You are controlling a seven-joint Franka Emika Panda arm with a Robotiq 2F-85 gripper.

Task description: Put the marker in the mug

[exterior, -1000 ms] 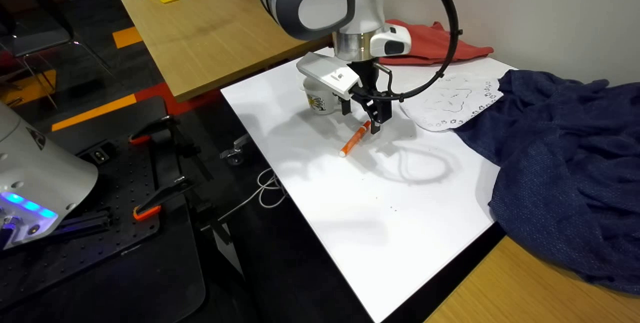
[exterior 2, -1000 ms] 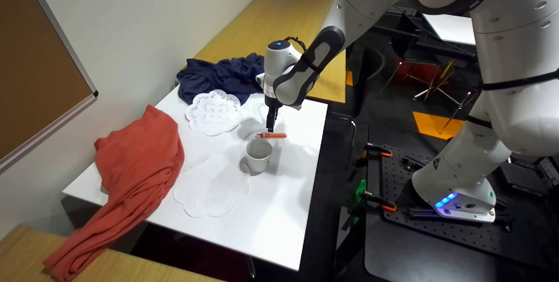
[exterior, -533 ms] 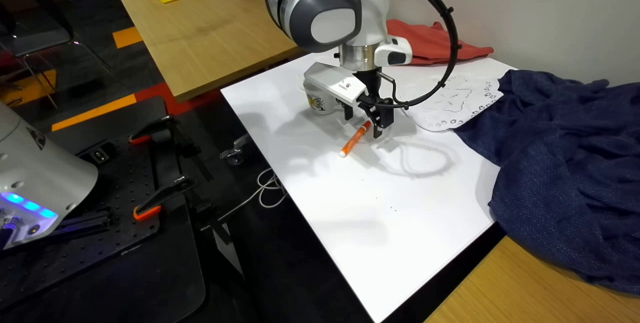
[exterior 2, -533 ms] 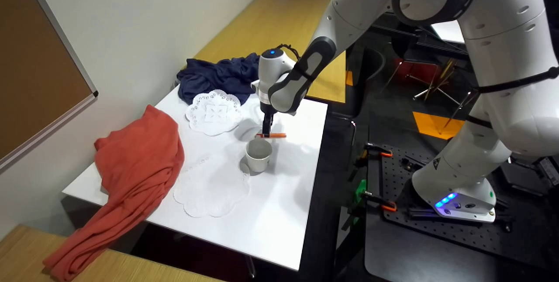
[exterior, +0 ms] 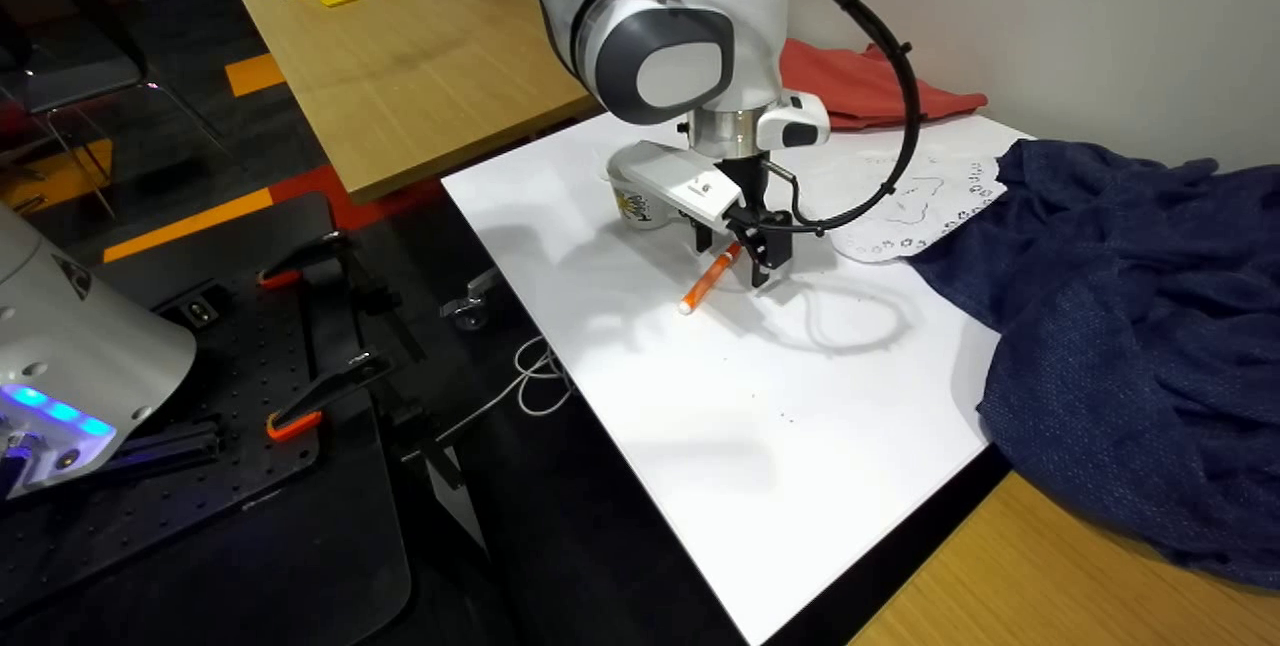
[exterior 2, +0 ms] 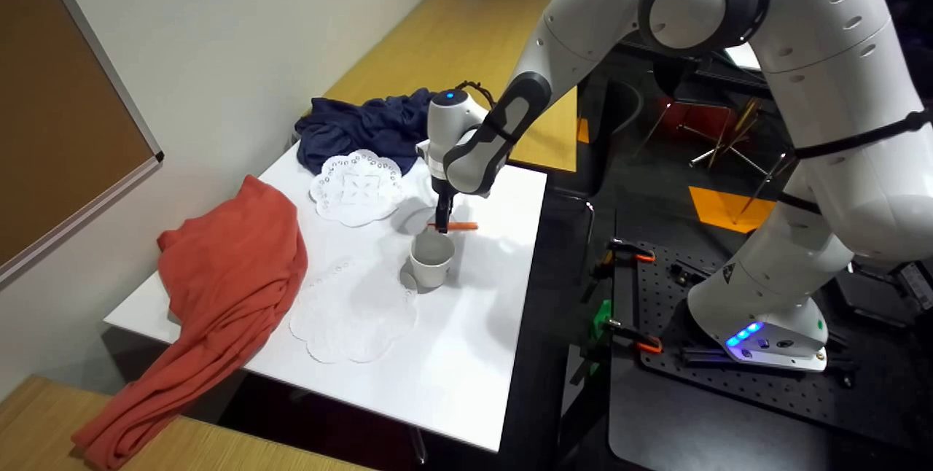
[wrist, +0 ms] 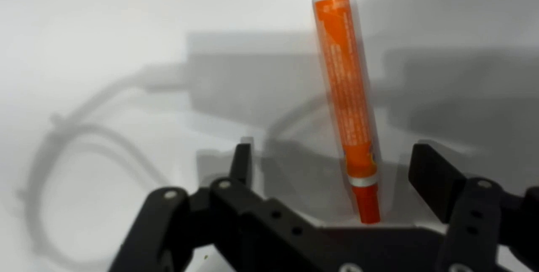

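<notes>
The orange marker [wrist: 347,86] lies on the white table in the wrist view, its red cap end toward the gripper. It also shows in both exterior views [exterior: 708,283] [exterior 2: 464,226]. My gripper [wrist: 332,154] is open and low over the table, with its fingers on either side of the marker's cap end and apart from it. In an exterior view the gripper [exterior: 732,261] stands over that end. The whitish-grey mug [exterior 2: 430,268] stands upright close beside the marker and gripper. In an exterior view the mug [exterior: 637,207] is partly hidden by the white wrist housing.
White doilies [exterior 2: 358,188] [exterior 2: 353,314] lie flat on the white table [exterior 2: 466,383]. A red cloth [exterior 2: 233,252] and a dark blue cloth [exterior 2: 364,132] are heaped along the wall side. Wooden tables [exterior: 430,76] adjoin the white table.
My gripper has come down toward the table and shifted slightly toward the mug, its fingers now around the marker's cap end. The marker and mug have not moved.
</notes>
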